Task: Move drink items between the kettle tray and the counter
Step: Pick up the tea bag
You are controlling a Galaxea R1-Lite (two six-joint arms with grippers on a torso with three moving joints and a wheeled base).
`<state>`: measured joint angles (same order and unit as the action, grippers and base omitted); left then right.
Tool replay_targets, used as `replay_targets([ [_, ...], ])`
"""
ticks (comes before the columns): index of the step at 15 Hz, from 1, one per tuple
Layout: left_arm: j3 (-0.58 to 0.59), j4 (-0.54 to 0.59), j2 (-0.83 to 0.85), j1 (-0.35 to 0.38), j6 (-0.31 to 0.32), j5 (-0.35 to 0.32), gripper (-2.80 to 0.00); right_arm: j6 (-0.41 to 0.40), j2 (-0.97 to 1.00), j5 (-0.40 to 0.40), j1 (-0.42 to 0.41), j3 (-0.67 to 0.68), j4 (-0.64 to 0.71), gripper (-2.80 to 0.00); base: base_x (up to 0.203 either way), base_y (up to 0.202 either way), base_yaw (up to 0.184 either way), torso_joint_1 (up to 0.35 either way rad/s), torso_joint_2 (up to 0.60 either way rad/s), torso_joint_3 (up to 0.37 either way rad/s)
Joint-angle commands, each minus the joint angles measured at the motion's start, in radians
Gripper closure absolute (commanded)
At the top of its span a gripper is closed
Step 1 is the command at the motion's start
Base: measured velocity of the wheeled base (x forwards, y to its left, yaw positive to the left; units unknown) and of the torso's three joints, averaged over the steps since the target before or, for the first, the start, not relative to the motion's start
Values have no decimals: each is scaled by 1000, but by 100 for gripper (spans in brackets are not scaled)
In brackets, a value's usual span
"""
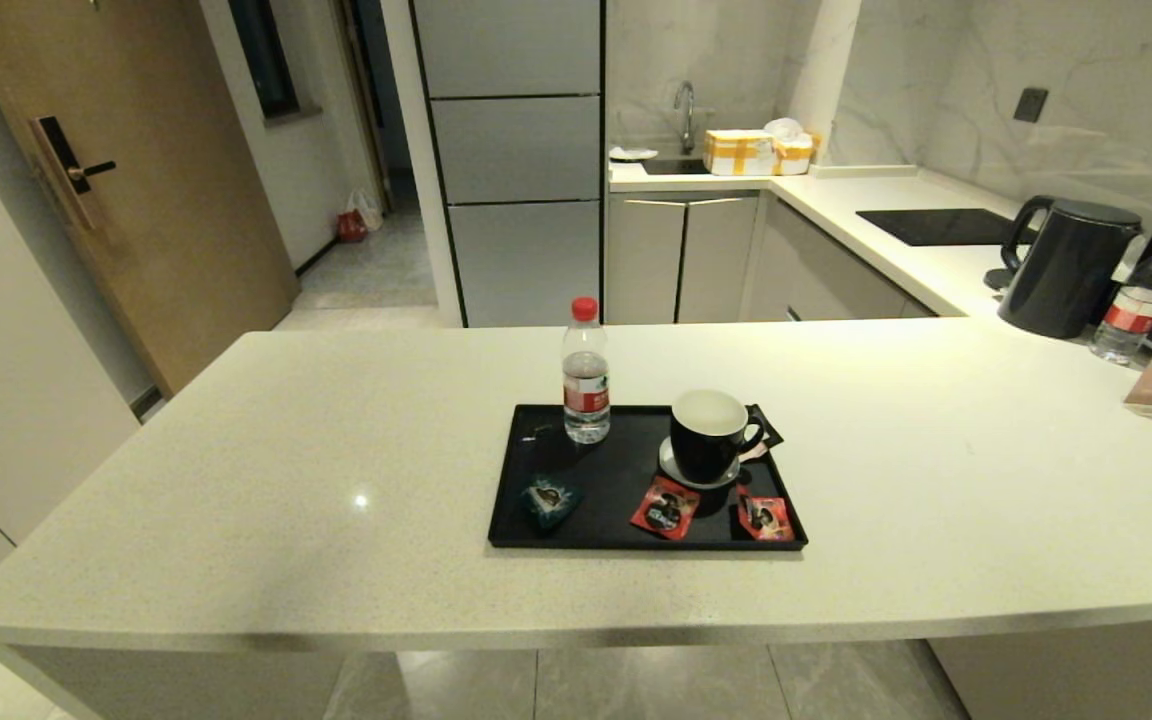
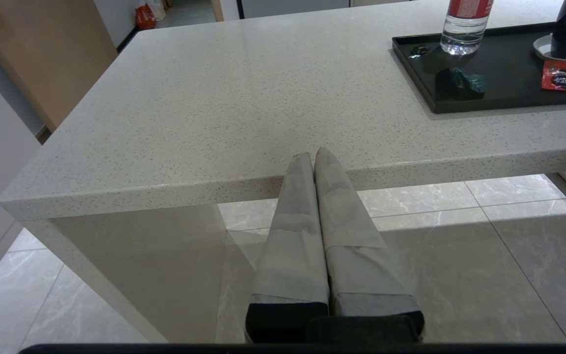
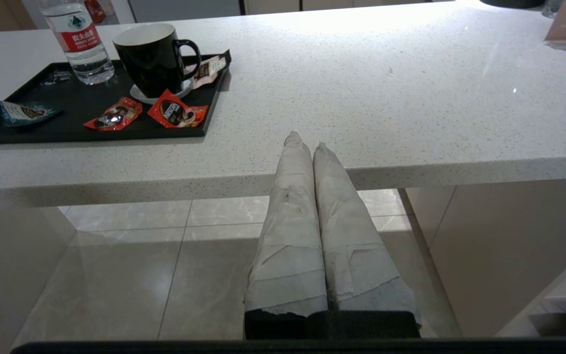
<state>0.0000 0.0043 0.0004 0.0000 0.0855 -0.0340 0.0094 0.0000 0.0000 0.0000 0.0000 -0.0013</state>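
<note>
Both grippers parked below the counter's (image 1: 236, 480) near edge, out of the head view, holding nothing. Left gripper (image 2: 314, 156) with taped fingers pressed together, tips level with the thick rounded edge, over floor tiles. Right gripper (image 3: 306, 142) likewise closed, finger against finger, tips at the same edge.

Ahead of the left gripper and off toward the right arm's side: the kettle tray (image 1: 511, 470), flat on the counter, well apart from the fingertips. Ahead of the right gripper and off toward the left arm's side: the same tray, equally out of reach.

On the tray, nearest the right gripper: two red sachets, one (image 1: 665, 507) just in front of the mug, the other (image 1: 765, 516) by the tray's near corner. Behind them the black mug (image 1: 708, 433), upright on a small white saucer (image 3: 138, 93), handle turned toward the right arm's side. Teal sachet (image 1: 549, 499) on the tray's part nearest the left gripper; red-capped water bottle (image 1: 586, 372) upright behind it. Electric kettle (image 1: 1069, 264) far off beyond the right gripper, on the back counter.
</note>
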Motion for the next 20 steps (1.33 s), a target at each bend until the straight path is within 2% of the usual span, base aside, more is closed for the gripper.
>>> replay_targets([
  [1,0,0,0,0,0,0,0,-1,2,0,1,-2,3,0,0,0,0,0,0,0],
  [4,0,0,0,0,0,-1,0,-12,17,11,1,-48,8,0,0,0,0,0,0,0],
  [6,0,0,0,0,0,0,0,40,126,41,1,-202,33,0,0,0,0,0,0,0],
  [9,0,0,0,0,0,0,0,138,355,72,1,-542,121,0,0,0,0,0,0,0],
  [10,0,0,0,0,0,0,0,158,426,79,1,-644,202,0,0,0,0,0,0,0],
  [13,0,0,0,0,0,-1,0,196,604,106,2,-893,633,0,0,0,0,0,0,0],
  [15,0,0,0,0,0,0,0,259,752,221,2,-1001,810,0,0,0,0,0,0,0],
  [17,0,0,0,0,0,0,0,308,939,379,4,-1018,862,0,0,0,0,0,0,0],
  [20,0,0,0,0,0,0,0,341,1239,592,23,-1023,871,0,0,0,0,0,0,0],
])
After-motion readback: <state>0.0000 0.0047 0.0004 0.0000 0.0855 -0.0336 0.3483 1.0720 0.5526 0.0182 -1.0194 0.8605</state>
